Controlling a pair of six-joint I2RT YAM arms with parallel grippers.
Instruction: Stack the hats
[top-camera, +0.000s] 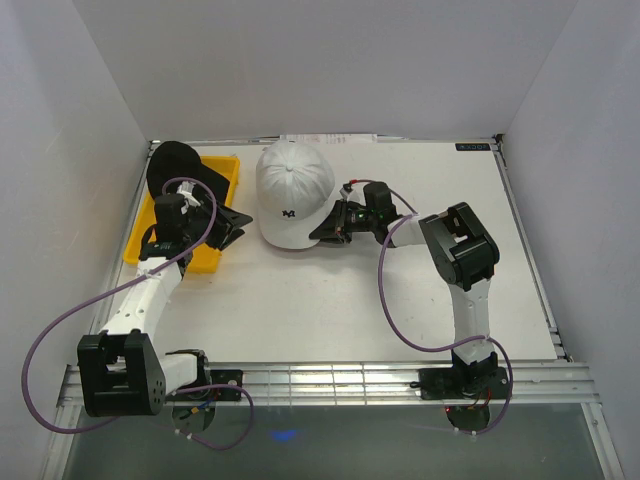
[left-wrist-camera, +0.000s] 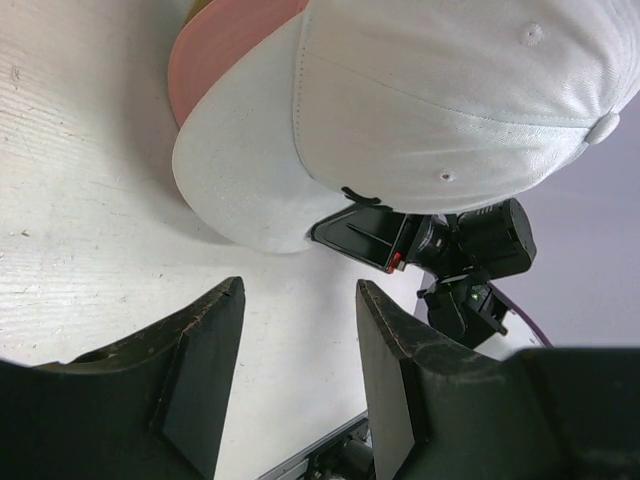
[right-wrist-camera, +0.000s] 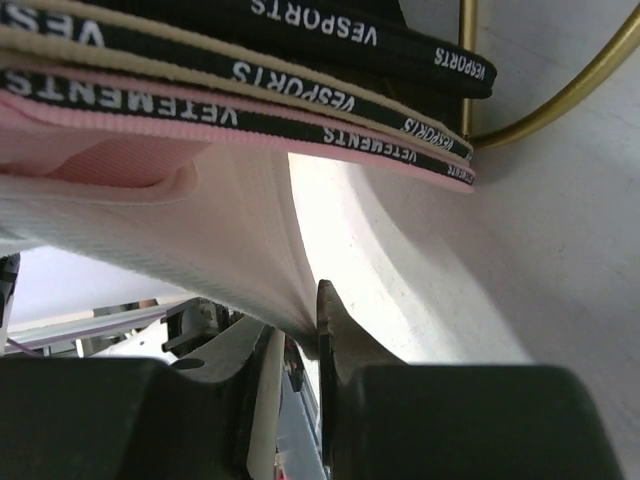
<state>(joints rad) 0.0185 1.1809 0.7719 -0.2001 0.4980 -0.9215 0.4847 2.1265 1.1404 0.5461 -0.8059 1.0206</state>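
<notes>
A white hat (top-camera: 292, 190) tops the stack at the table's middle back; its crown and brim fill the left wrist view (left-wrist-camera: 420, 110), with a pink brim (left-wrist-camera: 225, 45) under it. My right gripper (top-camera: 330, 226) is shut on the white hat's brim edge (right-wrist-camera: 250, 260); above it show pink, tan and black sweatbands (right-wrist-camera: 300, 75) of the stacked hats and the gold wire stand (right-wrist-camera: 540, 110). A black hat (top-camera: 172, 165) lies in the yellow tray (top-camera: 222, 170). My left gripper (top-camera: 232, 225) is open and empty beside the tray, left of the stack.
White walls close in the table on three sides. A metal rail (top-camera: 330, 378) runs along the near edge. Purple cables (top-camera: 395, 300) loop from both arms.
</notes>
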